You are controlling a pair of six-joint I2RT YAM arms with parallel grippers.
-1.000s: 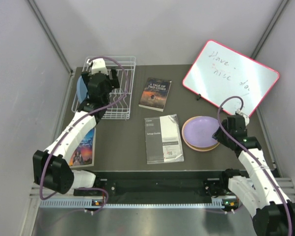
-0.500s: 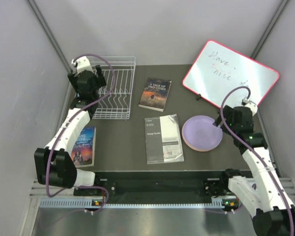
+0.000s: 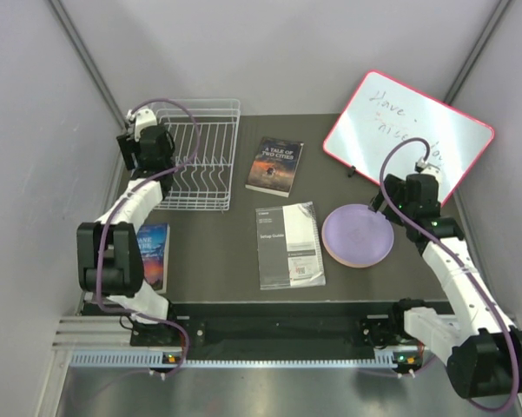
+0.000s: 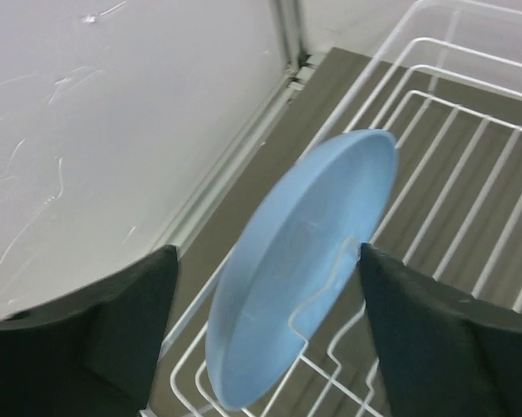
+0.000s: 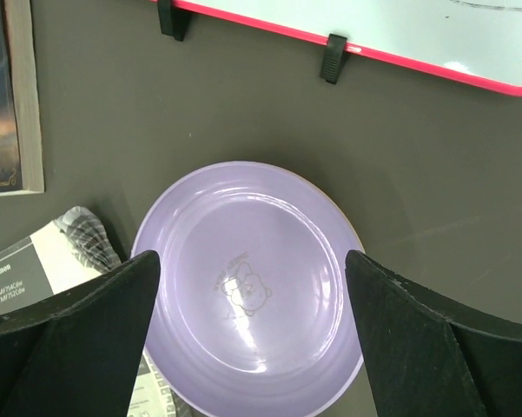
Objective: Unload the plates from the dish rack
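One blue plate (image 4: 300, 269) stands on edge inside the dish rack (image 3: 210, 165), between the wide-spread fingers of the left gripper (image 4: 267, 252). Well right of the rack, one lavender plate (image 5: 269, 347) lies on one tan plate (image 5: 351, 228), beneath the right gripper (image 5: 252, 256), likewise spread wide.

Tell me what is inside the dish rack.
One blue plate stands on edge in the dish rack. From above the left arm covers it; the visible slots hold nothing.
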